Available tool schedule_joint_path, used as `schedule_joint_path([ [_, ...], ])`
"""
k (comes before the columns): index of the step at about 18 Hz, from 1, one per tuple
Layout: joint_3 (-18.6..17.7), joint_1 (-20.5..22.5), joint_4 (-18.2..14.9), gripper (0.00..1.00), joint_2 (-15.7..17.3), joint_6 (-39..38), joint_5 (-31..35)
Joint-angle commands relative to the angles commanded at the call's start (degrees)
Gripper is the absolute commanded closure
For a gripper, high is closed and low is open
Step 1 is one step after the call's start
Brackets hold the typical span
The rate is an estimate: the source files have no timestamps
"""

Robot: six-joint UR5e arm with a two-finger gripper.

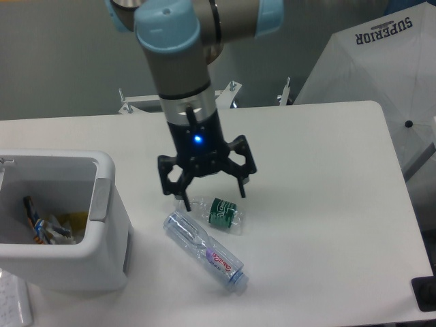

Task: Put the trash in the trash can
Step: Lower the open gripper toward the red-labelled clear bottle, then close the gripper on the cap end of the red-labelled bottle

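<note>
Two bottles lie on the white table (320,170) to the right of the trash can (102,225), both still outside it. The shorter bottle (219,213), with a green label, lies well to the right of the can's front corner; the longer bottle (204,251), with a pink-purple label and a blue cap, lies just in front of the shorter one, angled with its cap end pointing away from the can. The two appear near each other, perhaps touching at one end — this cannot be settled from the single view.

The end effector (208,194) is held directly over the shorter bottle with its fingers spread wide apart and nothing between them; the fingertips are high above the bottle.

Both bottles are judged to be empty, thin-walled clear plastic — very light, smooth, and easily crushed or squirted sideways under a hard squeeze. Being round, they can be expected to roll if nudged. The shorter bottle is best taken across its labelled middle, where the wall is likely stiffest and the label offers some grip, with the fingers closing across the bottle's width rather than along its length. Some rubbish can already be seen inside the can.
</note>
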Motion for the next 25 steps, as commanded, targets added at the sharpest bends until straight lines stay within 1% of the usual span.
schedule_joint_path([
  [4, 0.17, 0.09, -0.61, 0.0, -0.79, 1.05, 0.17],
  [7, -0.35, -0.35, -0.97, 0.0, -2.89, 0.79, 3.95],
  [8, -0.44, -0.44, -0.79, 0.0, -3.69, 0.44, 3.52],
  [11, -0.26, -0.44, 0.17, 0.0, -7.11, 0.09, 3.96],
  [12, 0.09, -0.44, 1.22, 0.0, -8.16, -0.61, 4.13],
  [14, 0.79, -0.44, 2.72, 0.0, -10.28, -4.55, 4.13],
  [17, 1.41, -0.61, 3.51, 0.0, -13.96, -7.64, 3.25],
  [21, 1.58, -0.35, 3.6, 0.0, -18.27, -11.33, -0.08],
  [22, 1.76, 0.0, 3.86, 0.0, -18.8, -12.47, -0.52],
  [25, 1.93, 0.53, 5.88, 0.0, -21.17, -16.25, -2.46],
])
